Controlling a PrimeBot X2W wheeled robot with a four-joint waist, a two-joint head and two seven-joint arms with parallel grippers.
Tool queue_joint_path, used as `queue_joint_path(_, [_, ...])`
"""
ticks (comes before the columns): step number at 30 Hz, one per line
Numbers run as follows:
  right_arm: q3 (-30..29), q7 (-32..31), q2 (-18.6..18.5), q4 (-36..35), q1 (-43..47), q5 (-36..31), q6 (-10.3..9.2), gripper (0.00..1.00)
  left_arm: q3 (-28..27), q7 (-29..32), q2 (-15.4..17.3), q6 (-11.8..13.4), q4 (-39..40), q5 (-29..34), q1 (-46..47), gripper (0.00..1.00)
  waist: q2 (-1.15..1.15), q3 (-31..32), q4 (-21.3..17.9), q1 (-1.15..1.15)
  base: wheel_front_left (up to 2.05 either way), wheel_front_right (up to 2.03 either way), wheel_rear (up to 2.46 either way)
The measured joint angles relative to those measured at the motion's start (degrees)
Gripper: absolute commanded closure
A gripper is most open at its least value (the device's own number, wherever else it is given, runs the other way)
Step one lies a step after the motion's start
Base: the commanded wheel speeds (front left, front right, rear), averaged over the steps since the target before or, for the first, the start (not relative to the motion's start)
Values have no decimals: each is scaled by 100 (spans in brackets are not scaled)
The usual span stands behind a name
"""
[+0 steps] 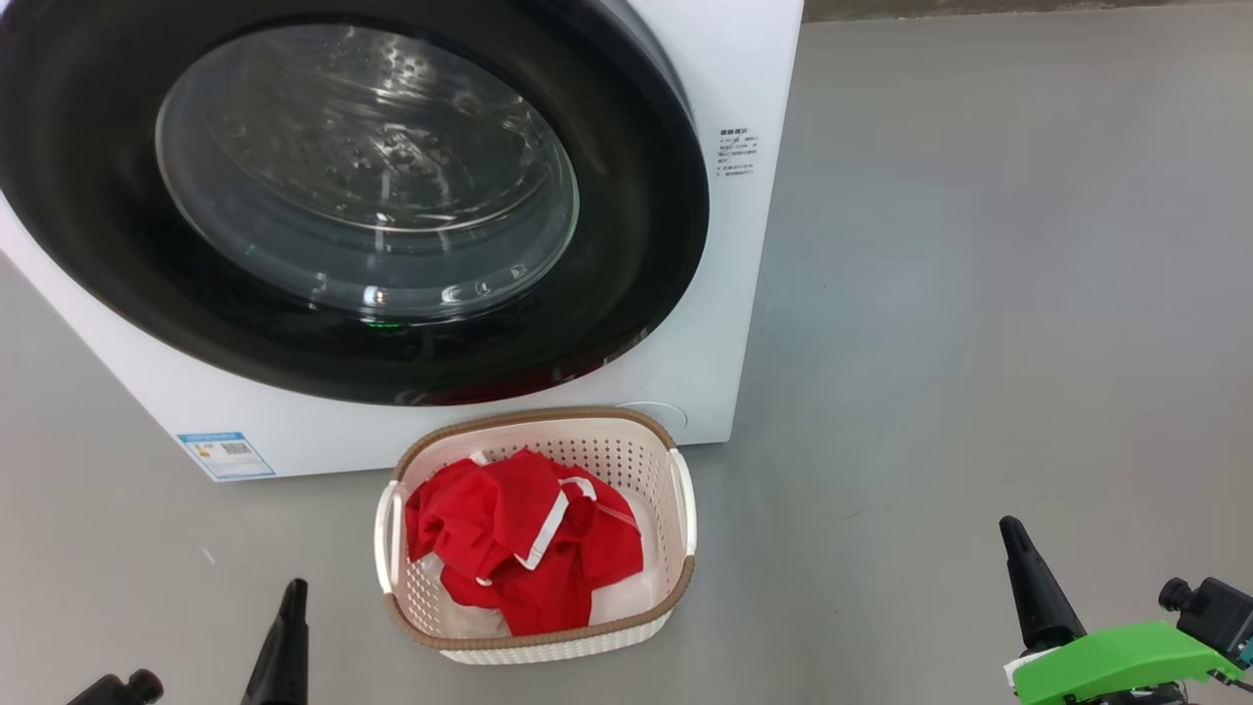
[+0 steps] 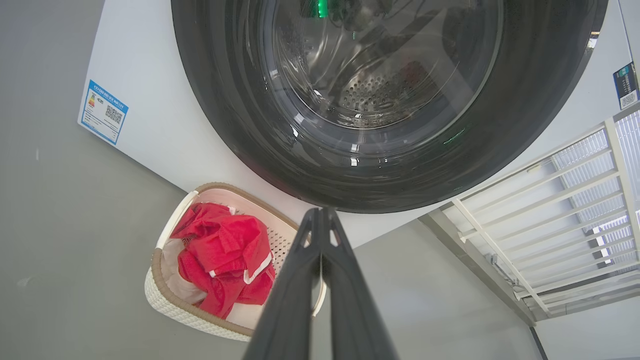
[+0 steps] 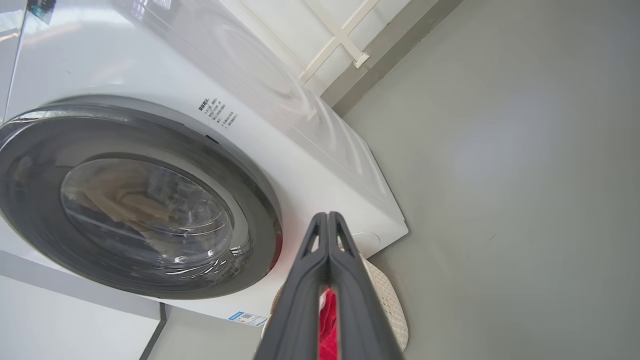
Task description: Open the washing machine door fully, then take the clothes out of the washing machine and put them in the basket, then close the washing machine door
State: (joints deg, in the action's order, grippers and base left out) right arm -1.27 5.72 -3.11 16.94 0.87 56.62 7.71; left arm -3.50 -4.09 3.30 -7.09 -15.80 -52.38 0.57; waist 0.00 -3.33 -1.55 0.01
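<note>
Left claw (image 1: 295,587): fingers pressed together, nothing btwn them, low at yr lower left above the floor (image 1: 979,294). Right claw (image 1: 1009,529): same, fingers together and empty, lower right, w/ a green part (image 1: 1116,666) on the wrist behind it. Both are clear of the objects.

Btwn the two claws, further out, the basket (image 1: 548,414) stands on the floor just in front of the washing machine (image 1: 744,78), under the lower edge of the washing machine door (image 1: 636,245). Clothes (image 1: 519,539) lie inside it: red fabric w/ white stripe trim on top, white cloth beneath. Door sits flush against the machine's front; steel drum shows thru the glass. The basket is what stands btwn yr claws and the machine front.

View diffs:
- Head view gives the whole basket, plus a blue label sticker (image 1: 225,455) at the machine's lower left and printed text (image 1: 736,152) right of the door.
- Left wrist view: claw fingers cover the basket's far side; a white barred frame (image 2: 550,200) shows beside the machine.
- Right wrist view: fingers hide most of the basket, w/ a red strip visible btwn them; the machine's white side panel runs back toward a pale wall.

Floor: smooth grey, matte, a few specks.
</note>
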Motion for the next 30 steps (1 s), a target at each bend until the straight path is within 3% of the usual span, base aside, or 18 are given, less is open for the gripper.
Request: queue_joint_path(30, [-190, -476, -10, -48, -145, 1613, -16, 100, -42, 460, -42, 0, 3, -1758, 129, 100, 0, 141, 69, 0, 0, 0, 0])
